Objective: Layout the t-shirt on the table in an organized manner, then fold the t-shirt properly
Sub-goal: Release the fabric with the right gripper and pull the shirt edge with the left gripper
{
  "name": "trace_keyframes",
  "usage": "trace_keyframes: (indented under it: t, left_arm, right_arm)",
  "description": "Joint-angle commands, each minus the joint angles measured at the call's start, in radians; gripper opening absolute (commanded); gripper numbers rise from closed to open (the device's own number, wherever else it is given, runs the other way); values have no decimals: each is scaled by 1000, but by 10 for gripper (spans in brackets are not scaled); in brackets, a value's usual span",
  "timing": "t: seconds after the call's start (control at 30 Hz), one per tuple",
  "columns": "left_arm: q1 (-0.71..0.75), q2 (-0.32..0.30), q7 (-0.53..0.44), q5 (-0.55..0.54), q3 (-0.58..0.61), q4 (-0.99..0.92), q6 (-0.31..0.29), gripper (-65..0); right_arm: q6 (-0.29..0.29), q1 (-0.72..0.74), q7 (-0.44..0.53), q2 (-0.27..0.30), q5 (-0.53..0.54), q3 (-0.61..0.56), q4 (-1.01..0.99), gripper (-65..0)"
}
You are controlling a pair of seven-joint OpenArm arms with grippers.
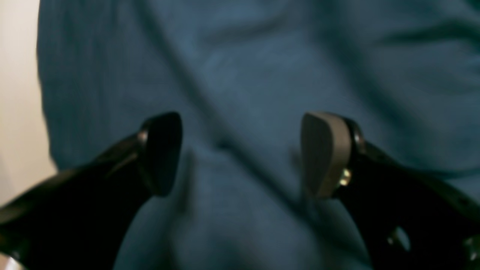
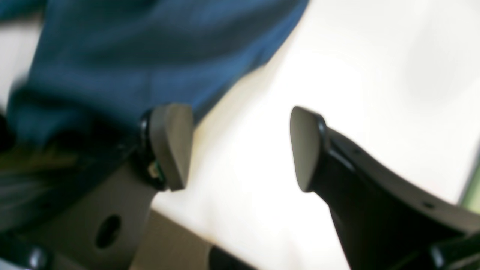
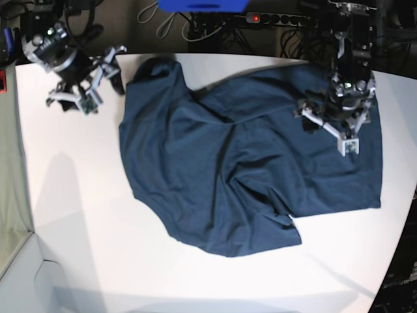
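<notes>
- Your t-shirt (image 3: 241, 169) lies spread but rumpled across the middle and right of the table (image 3: 85, 261) in the base view, with creases running diagonally through its body and one corner folded near its lower edge.
- One end of the t-shirt bunches into a dark lump at its upper left corner, close to the table's far edge.
- Your left gripper (image 3: 339, 124) hangs over the t-shirt's right-hand part in the base view; in the left wrist view (image 1: 240, 153) its jaws stand well apart with only wrinkled blue cloth (image 1: 262, 56) showing between them, and nothing is pinched.
- You cannot tell from these views whether its fingertips touch the cloth.
- Your right gripper (image 3: 88, 88) sits just beside the t-shirt's upper left corner, off the cloth and over bare table.
- In the right wrist view (image 2: 240, 146) its jaws are spread wide and empty, with white table (image 2: 356, 75) between them and the t-shirt's edge (image 2: 150, 56) behind one finger.
- Beyond the t-shirt, cables (image 3: 195, 23) lie past the table's far edge.
</notes>
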Motion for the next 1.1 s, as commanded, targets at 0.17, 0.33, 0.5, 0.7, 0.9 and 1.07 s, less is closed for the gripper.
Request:
trace_keyframes:
  t: [0.17, 0.33, 0.5, 0.7, 0.9, 1.07]
  left_arm:
    - [-13, -34, -160, 3, -10, -173, 7, -170]
    - [-108, -48, -257, 3, -7, -327, 7, -170]
    - [-258, -78, -300, 3, -5, -483, 7, -170]
    - [-372, -91, -294, 3, -7, -523, 7, -170]
    - [-378, -91, -292, 3, -10, -489, 7, -171]
    - [-286, -91, -272, 2, -13, -310, 7, -170]
  right_arm:
    - [3, 129, 21, -40, 7, -58, -39, -240]
    - [3, 194, 21, -40, 7, -145, -131, -242]
    - [3, 247, 24, -40, 7, -201, -275, -243]
    - [3, 303, 31, -40, 7, -205, -465, -243]
    - [3, 346, 31, -17, 7, -121, -533, -244]
    - [3, 404, 31, -19, 9, 43, -531, -244]
